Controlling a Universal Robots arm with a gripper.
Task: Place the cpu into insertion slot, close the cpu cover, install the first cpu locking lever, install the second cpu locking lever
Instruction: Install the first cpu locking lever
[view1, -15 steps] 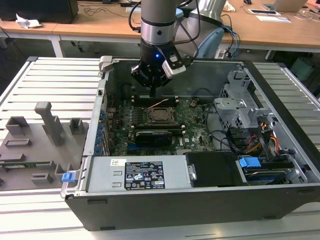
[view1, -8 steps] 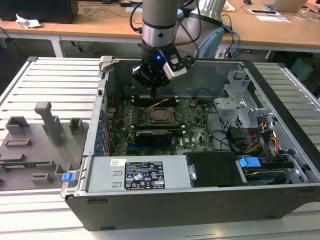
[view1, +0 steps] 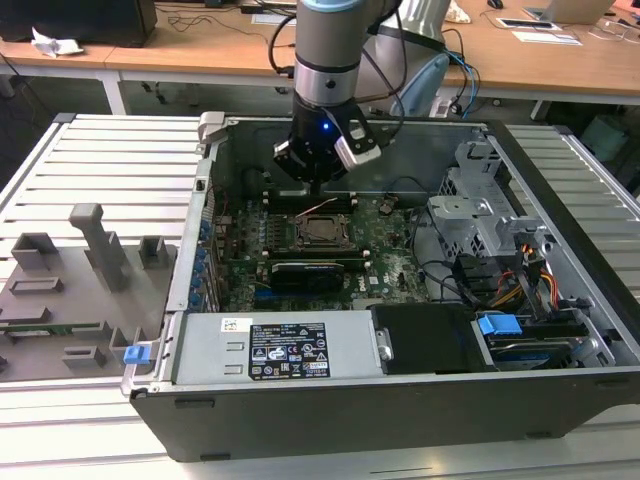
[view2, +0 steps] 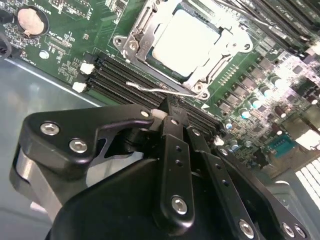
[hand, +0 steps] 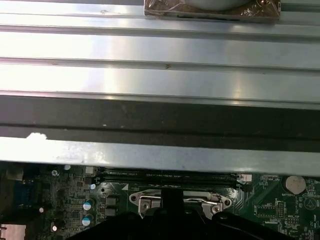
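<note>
The cpu (view2: 187, 35) lies silvery side up in the insertion slot (view1: 322, 232) on the green motherboard. The cpu cover (view2: 141, 35), a metal frame, lies flat around the chip's edges. A thin wire locking lever (view2: 150, 88) stands off the socket's far side beside the memory slots; in the exterior view this lever (view1: 326, 205) slants up just under the arm's tool. My gripper (view2: 169, 111) hangs low over the board with its black fingers together, their tips right at the lever's wire. In the exterior view the gripper (view1: 318, 186) is just behind the socket.
Black memory slots (view2: 115, 75) run beside the socket, and a coin battery (view2: 30, 21) sits further off. A long black expansion card (view1: 310, 272), the power supply (view1: 285, 350) and a drive cage (view1: 480, 205) crowd the case. The case's metal wall (hand: 160, 50) stands close behind.
</note>
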